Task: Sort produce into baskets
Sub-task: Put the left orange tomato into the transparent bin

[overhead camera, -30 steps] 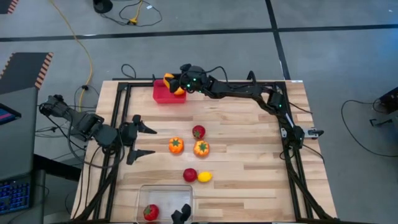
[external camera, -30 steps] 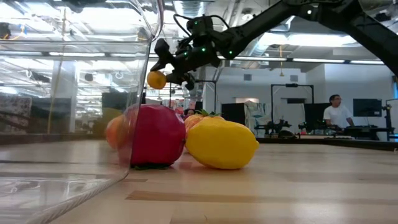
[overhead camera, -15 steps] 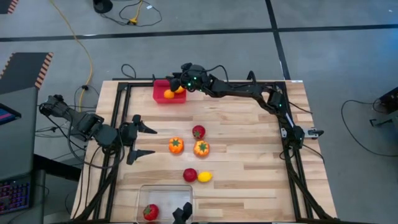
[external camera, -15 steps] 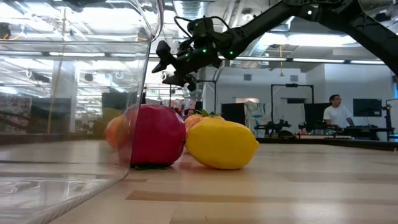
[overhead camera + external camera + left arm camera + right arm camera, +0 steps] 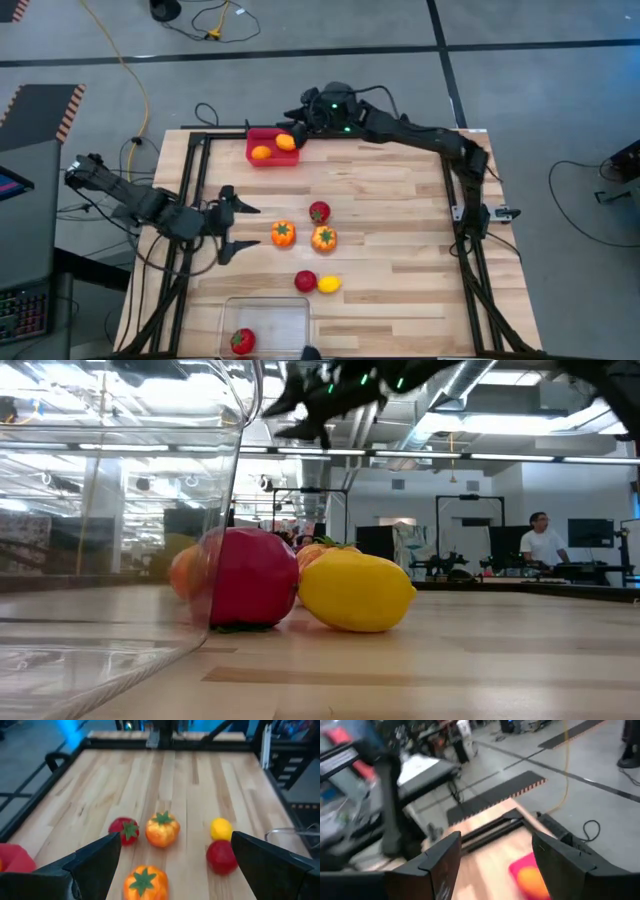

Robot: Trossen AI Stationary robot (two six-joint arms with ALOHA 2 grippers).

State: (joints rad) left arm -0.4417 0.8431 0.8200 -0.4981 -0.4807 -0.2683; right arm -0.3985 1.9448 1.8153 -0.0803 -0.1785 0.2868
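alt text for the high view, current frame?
Top-down view of a wooden table: the right gripper, open, hangs by a red bin holding two orange fruits. The left gripper, open, faces five loose fruits mid-table; a clear bin at the near edge holds one red fruit.

We see a pale, matt, plank-grained wooden worktop (image 5: 380, 240), an opaque red plastic bin (image 5: 262, 141) at 11 o'clock, a glossy clear plastic bin (image 5: 120, 510), and smooth, shiny toy produce (image 5: 357, 592).
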